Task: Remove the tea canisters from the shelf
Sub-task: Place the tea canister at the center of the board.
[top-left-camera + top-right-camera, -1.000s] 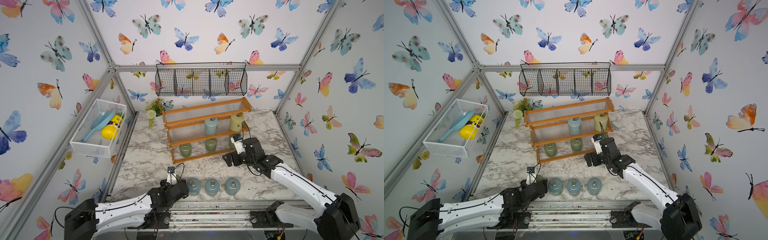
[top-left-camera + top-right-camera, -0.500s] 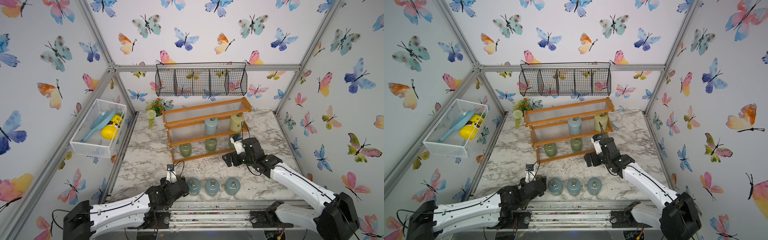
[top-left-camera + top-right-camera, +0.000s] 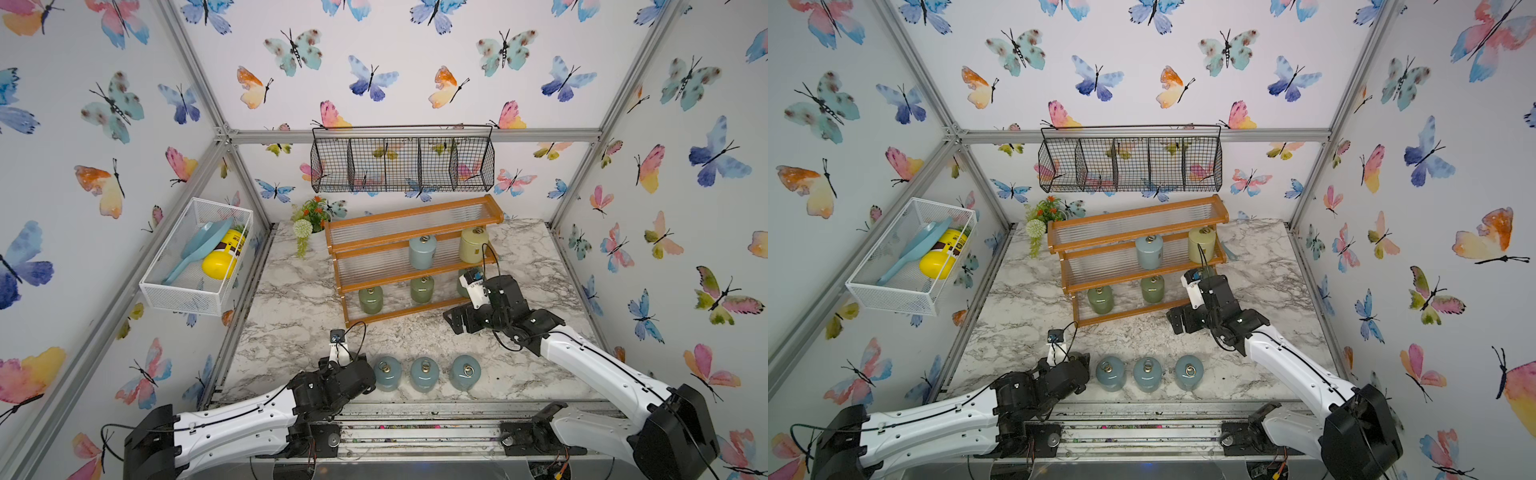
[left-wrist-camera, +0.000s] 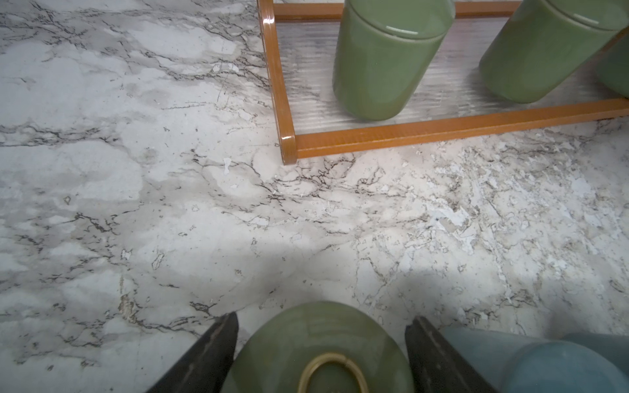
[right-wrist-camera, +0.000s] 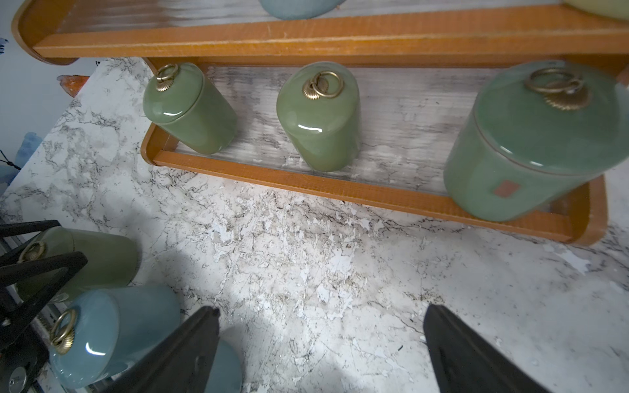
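The shelf (image 3: 415,216) stands at the back of the marble table. Its middle tier holds a pale blue tea canister (image 3: 422,252) and a pale yellow one (image 3: 473,245). On the lowest tier are two green canisters (image 3: 370,299) (image 3: 422,289), and a third (image 5: 531,146) sits at the right end behind my right wrist. Three pale blue canisters (image 3: 424,374) stand in a row near the front edge. Left of them, my left gripper (image 4: 322,316) is shut on a green canister (image 4: 323,347), which the top views hide. My right gripper (image 5: 322,308) hangs open and empty above bare marble before the shelf's right end.
A black wire basket (image 3: 401,160) hangs on the back wall above the shelf. On the left wall, a white mesh basket (image 3: 195,257) holds a yellow bottle and a blue scoop. A small potted plant (image 3: 309,220) stands left of the shelf. A metal rail runs along the table's front edge.
My left gripper's jaws have closed onto the green canister at the left end of the front row. The right arm has not moved.
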Motion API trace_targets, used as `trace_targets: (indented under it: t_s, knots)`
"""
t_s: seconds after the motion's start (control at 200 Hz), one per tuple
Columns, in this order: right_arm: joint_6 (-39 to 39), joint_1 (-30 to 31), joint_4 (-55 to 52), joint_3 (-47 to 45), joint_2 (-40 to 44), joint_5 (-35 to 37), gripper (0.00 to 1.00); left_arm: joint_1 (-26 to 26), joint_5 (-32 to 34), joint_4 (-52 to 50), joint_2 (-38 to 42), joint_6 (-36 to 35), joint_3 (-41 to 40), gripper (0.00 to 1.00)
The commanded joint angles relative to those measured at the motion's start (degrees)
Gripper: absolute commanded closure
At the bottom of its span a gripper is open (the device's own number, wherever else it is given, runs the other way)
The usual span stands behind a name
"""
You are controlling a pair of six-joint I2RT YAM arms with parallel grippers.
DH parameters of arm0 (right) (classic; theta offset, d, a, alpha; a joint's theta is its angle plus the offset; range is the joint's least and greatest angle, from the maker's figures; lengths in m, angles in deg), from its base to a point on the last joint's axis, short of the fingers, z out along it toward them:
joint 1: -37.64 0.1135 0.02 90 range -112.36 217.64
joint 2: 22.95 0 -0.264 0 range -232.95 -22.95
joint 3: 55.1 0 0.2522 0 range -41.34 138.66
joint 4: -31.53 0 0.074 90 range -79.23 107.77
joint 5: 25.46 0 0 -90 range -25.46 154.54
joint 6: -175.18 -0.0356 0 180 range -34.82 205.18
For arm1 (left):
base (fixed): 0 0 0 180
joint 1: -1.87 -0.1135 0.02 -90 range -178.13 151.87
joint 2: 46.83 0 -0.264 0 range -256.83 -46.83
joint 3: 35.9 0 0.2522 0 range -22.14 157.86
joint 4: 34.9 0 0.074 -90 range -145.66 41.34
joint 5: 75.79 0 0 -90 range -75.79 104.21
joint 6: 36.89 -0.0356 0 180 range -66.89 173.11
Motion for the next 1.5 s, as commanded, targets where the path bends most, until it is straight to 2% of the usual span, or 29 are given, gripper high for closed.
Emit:
trace_targets:
  t_s: [0.0, 0.255, 0.701, 0.896, 0.966, 1.071, 1.196, 1.497]
  knots:
    - [0.24, -0.41, 1.45, -0.92, -0.37, -0.94, 0.0, 0.05, -3.1, -1.43, -0.51, -0.15, 2.04, 0.33]
    - [0.3, -0.41, 0.92, -1.21, 0.2, -0.77, 0.0, 0.01, -5.88, -2.19, -5.98, 1.79, 3.7, 0.32]
    - [0.41, -0.41, 0.93, -1.2, -0.19, -0.86, 0.0, 0.2, -7.04, -7.01, -1.31, 4.4, 2.68, 0.31]
    - [0.41, -0.36, 0.93, -1.15, -0.63, -0.77, 0.0, 0.27, -7.53, -7.49, -1.78, 4.21, 2.74, 0.3]
    - [0.41, -0.39, 0.93, -1.11, -0.76, -0.72, 0.0, 0.24, -7.38, -7.75, -1.99, 4.44, 2.76, 0.28]
    - [0.41, -0.38, 0.85, -0.81, -0.92, -0.56, 0.0, 0.26, -6.79, -7.82, -1.78, 4.54, 3.17, 0.18]
    - [0.67, -0.38, 0.58, -0.19, -1.39, -0.48, 0.0, 0.25, -5.7, -7.75, -1.69, 3.27, 4.24, 0.11]
    - [1.87, -0.49, -0.82, 2.85, -2.0, 0.5, 0.0, 0.27, -2.97, -8.8, -0.45, 0.57, 8.63, 0.08]
